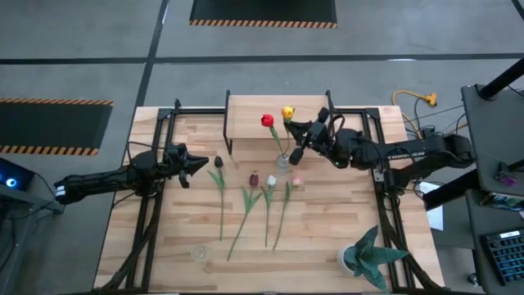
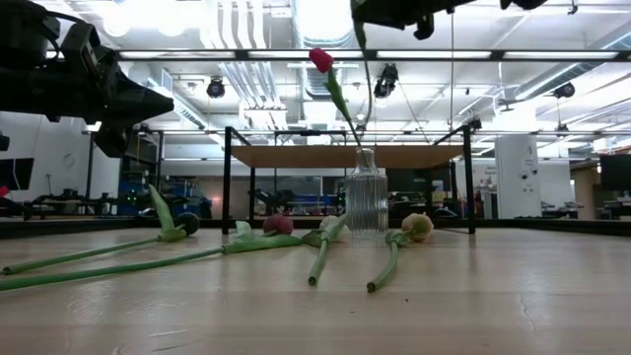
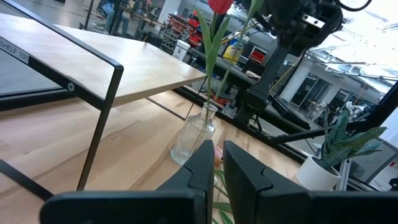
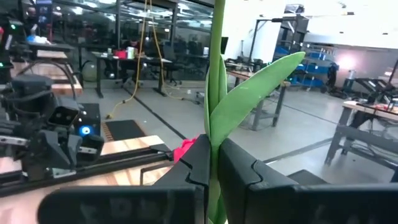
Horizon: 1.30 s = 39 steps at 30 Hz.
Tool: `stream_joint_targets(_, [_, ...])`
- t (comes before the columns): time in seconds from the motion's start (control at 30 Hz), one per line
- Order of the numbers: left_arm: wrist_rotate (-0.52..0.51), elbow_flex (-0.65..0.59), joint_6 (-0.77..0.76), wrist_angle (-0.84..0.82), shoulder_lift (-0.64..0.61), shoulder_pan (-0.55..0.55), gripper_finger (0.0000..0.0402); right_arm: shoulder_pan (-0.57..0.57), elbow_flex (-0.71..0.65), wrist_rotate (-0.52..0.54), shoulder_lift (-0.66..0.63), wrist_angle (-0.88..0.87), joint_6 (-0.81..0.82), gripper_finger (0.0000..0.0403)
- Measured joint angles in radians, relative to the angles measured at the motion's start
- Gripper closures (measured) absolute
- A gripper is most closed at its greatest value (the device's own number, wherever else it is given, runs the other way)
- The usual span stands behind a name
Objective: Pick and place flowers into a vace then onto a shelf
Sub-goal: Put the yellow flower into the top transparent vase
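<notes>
1. Where the tabletop point(image 1: 327, 246) nears its front edge, a potted plant point(image 1: 370, 258) stands at the right corner.
2. Four tulips point(image 1: 246, 205) lie mid-table, heads toward the shelf point(image 1: 262, 115).
3. The glass vase point(image 1: 282, 161) holds a red tulip point(image 1: 268, 121).
4. The right gripper point(image 1: 300, 139) pinches a yellow tulip's point(image 1: 288, 112) stem above the vase; its lower end is hidden.
5. The left gripper point(image 1: 196, 162) hovers near the left edge, fingers narrowly parted, empty.
</notes>
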Motion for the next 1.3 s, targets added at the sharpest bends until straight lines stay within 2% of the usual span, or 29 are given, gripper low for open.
stream_joint_targets(0.93, [0.000, 0.000, 0.000, 0.000, 0.000, 0.000, 0.0384, -0.001, 0.000, -0.011, 0.009, -0.003, -0.022, 0.0390])
stream_joint_targets(1.3, [0.000, 0.000, 0.000, 0.000, 0.000, 0.000, 0.0385, -0.001, 0.000, -0.039, 0.074, -0.008, 0.003, 0.0390])
